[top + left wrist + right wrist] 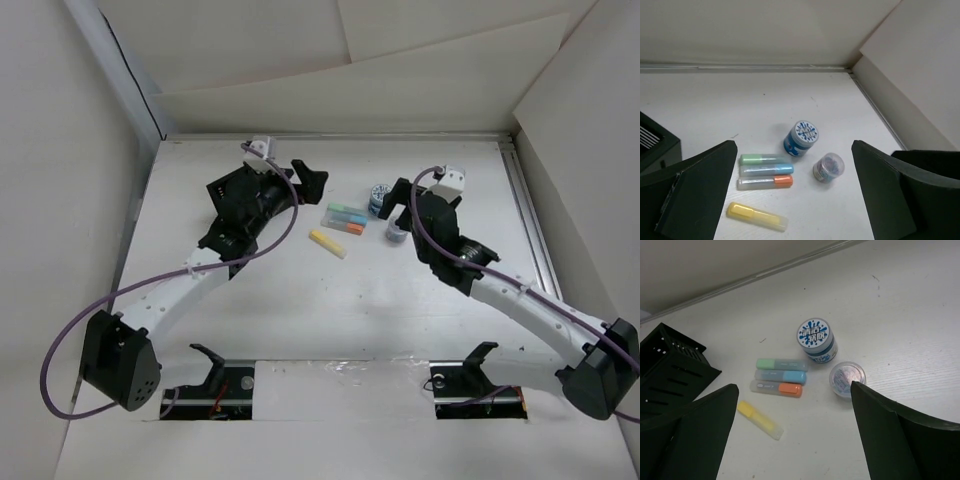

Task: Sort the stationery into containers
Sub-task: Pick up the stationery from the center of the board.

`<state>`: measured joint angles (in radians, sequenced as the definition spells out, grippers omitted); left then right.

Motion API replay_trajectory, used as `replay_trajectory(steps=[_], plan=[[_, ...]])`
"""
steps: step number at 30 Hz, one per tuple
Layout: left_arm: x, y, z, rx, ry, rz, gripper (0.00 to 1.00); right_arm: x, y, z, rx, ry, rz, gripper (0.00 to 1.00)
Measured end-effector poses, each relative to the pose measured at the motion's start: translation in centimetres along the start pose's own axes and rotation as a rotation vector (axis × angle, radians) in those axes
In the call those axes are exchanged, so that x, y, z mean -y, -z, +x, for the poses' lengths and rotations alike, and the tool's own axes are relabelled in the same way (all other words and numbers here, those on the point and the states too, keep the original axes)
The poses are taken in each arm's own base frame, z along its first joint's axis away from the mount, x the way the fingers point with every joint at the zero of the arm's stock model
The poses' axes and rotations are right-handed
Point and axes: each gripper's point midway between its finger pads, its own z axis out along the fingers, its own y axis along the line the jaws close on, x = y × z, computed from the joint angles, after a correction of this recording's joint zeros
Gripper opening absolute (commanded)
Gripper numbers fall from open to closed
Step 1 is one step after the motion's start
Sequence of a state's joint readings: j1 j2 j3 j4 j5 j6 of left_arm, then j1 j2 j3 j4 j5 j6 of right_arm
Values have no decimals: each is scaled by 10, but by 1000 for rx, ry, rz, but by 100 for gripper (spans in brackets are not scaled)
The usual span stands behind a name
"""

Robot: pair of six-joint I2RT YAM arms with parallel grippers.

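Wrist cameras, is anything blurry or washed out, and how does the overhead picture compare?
Left wrist: soft even light, highlighters sharp, its own jaws dark and slightly soft at the edges. Right wrist: blue-lidded pot crisp, only faint shadows. Top external: items small, white table bright, no strong glare on them.

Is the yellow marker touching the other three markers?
No, the yellow marker lies apart at an angle, with bare table between it and the orange marker, the nearest of the three.
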<state>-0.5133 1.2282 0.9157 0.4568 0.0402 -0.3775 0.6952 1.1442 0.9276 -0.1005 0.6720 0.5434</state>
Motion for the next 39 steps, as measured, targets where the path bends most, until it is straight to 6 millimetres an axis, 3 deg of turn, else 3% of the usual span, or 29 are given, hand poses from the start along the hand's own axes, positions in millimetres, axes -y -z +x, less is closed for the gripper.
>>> replay_trajectory(steps=[2,3,4,5,8,11,14,16,17,18,19,22,25,33,39], plan=[[17,1,9,-21,-31,22,100,3,1,3,-4,0,4,87],[23,2,13,-32,-44,37,100,4,2,4,-5,-1,6,76],[26,2,18,-43,-57,44,100,6,2,5,-5,0,12,63],[26,2,21,-50,-63,42,100,7,1,6,-6,1,16,37],[15,-2,33,-79,-68,4,100,11,1,4,6,-1,33,0],[3,-5,53,-121,-72,-32,100,16,3,-2,32,-10,59,0],[1,-8,75,-166,-79,-46,100,23,9,-14,71,-28,83,1],[8,-12,92,-203,-95,-42,98,29,16,-24,103,-53,94,30],[14,-16,101,-224,-107,-37,47,31,20,-29,119,-69,97,43],[20,-22,111,-246,-121,-35,29,34,24,-35,136,-85,99,53],[27,-29,120,-262,-140,-31,25,36,27,-39,149,-99,99,69],[41,-48,147,-313,-190,-28,60,42,33,-50,176,-128,100,84],[45,-65,169,-367,-210,-46,80,47,32,-55,184,-141,110,93],[36,-127,198,-407,-257,-129,90,53,26,-40,136,-121,97,100],[28,-153,225,-456,-298,-157,90,53,30,-41,135,-131,74,100]])
